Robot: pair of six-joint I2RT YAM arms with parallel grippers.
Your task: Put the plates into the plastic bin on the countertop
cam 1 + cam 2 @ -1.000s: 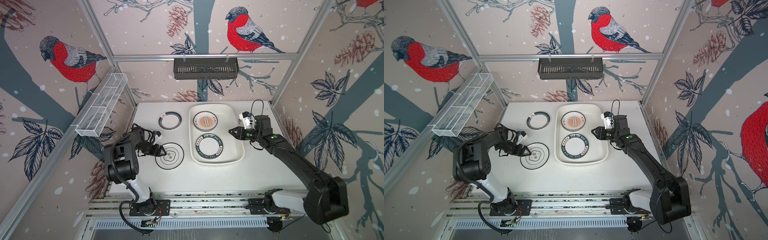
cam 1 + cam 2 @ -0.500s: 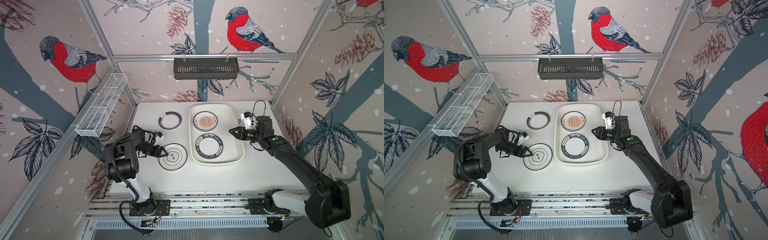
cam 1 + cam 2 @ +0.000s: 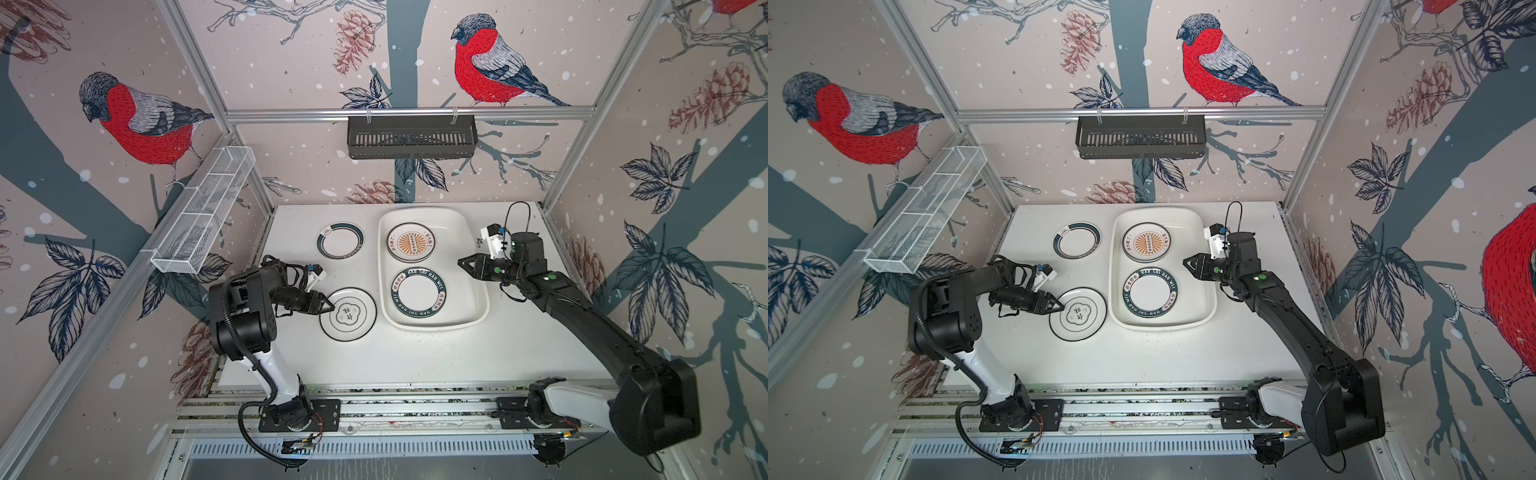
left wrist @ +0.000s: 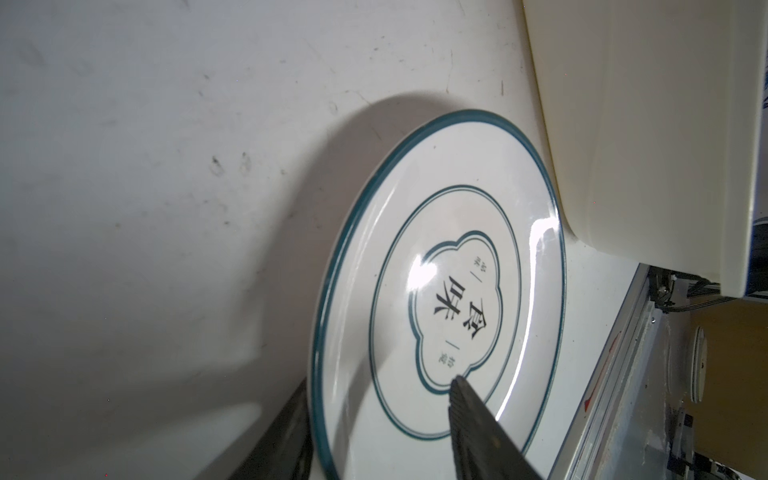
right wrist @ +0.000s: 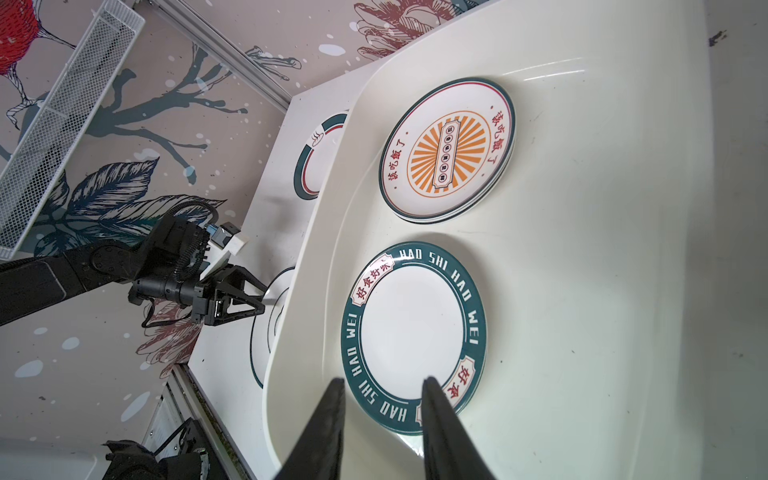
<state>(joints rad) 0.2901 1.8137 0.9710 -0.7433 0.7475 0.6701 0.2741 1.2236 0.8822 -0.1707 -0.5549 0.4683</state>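
The clover plate [image 3: 348, 314] [image 3: 1077, 313] [image 4: 440, 291] lies on the countertop [image 3: 415, 357] just left of the plastic bin [image 3: 428, 210] [image 3: 1163, 209] [image 5: 582, 291]. My left gripper [image 3: 330, 306] [image 3: 1061, 307] [image 4: 380, 384] straddles its left rim, open, one finger over the plate and one beneath. In the bin lie a stack topped by an orange sunburst plate [image 3: 410, 242] [image 5: 446, 149] and a green-lettered plate [image 3: 419, 294] [image 5: 411, 340]. My right gripper [image 3: 460, 262] [image 3: 1185, 262] [image 5: 383, 380] hovers open and empty above the bin's right side. A green-rimmed plate [image 3: 340, 241] [image 3: 1076, 241] rests at the back left.
A black slotted rack [image 3: 411, 136] hangs on the back rail. A white wire-mesh basket [image 3: 203, 216] is fixed to the left wall. Aluminium rails [image 3: 415, 409] and the arm bases run along the countertop's front edge.
My left gripper's jaws have narrowed around the clover plate's rim, and the plate has slid a little to the right toward the bin. The right arm has stayed still.
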